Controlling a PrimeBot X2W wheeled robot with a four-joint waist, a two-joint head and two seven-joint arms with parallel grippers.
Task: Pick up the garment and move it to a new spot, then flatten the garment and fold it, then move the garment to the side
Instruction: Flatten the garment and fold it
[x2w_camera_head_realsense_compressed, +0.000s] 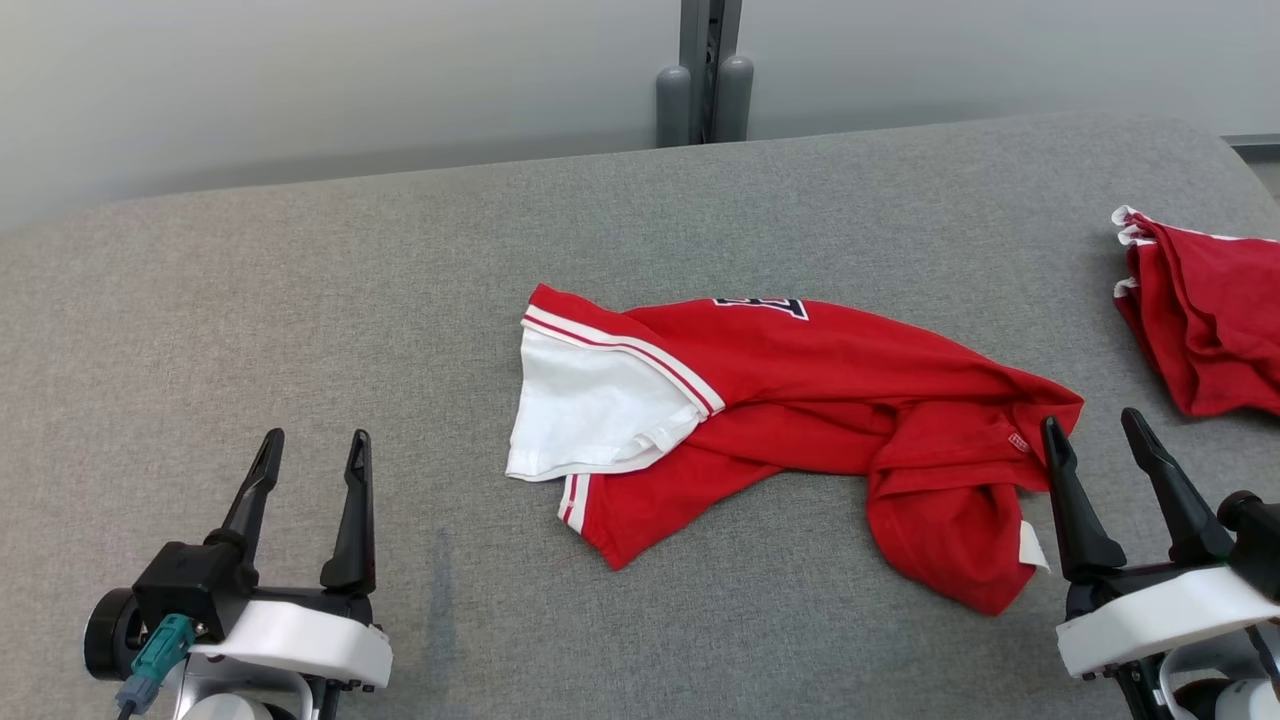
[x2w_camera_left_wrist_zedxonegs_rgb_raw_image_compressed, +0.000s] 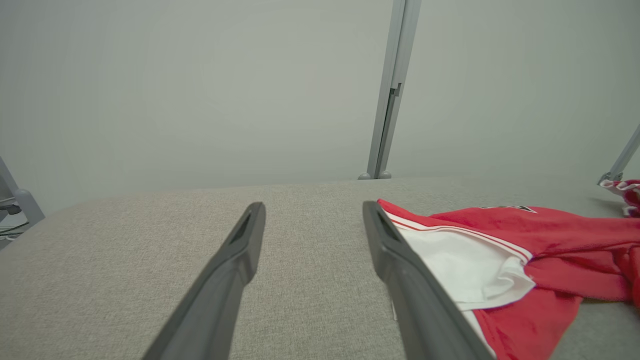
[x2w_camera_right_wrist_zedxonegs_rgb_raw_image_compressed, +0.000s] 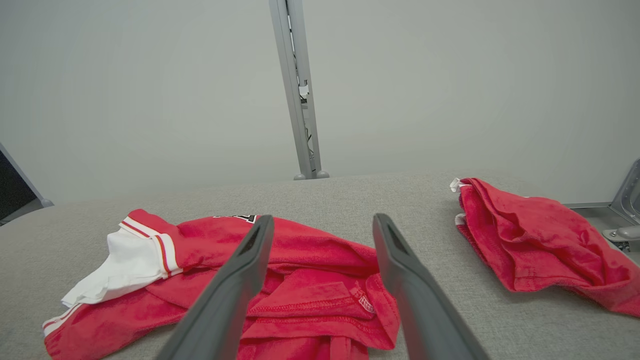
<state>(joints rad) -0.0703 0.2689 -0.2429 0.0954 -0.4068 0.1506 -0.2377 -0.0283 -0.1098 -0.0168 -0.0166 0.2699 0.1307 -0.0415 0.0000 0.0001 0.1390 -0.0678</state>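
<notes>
A red garment (x2w_camera_head_realsense_compressed: 800, 400) with a white sleeve and striped trim lies crumpled in the middle of the grey table (x2w_camera_head_realsense_compressed: 300, 300). It shows in the left wrist view as the garment (x2w_camera_left_wrist_zedxonegs_rgb_raw_image_compressed: 525, 250) to the right of my fingers, and in the right wrist view as the garment (x2w_camera_right_wrist_zedxonegs_rgb_raw_image_compressed: 300, 285) spread under and between my fingers. My left gripper (x2w_camera_head_realsense_compressed: 310, 445) stands open at the lower left, well clear of the cloth. My right gripper (x2w_camera_head_realsense_compressed: 1095, 425) is open at the garment's right end, nothing between its fingers.
A second red piece of cloth (x2w_camera_head_realsense_compressed: 1210, 320) with white trim lies bunched at the table's right edge, seen too in the right wrist view as red cloth (x2w_camera_right_wrist_zedxonegs_rgb_raw_image_compressed: 540, 245). A grey post (x2w_camera_head_realsense_compressed: 705, 70) rises behind the table's far edge against a pale wall.
</notes>
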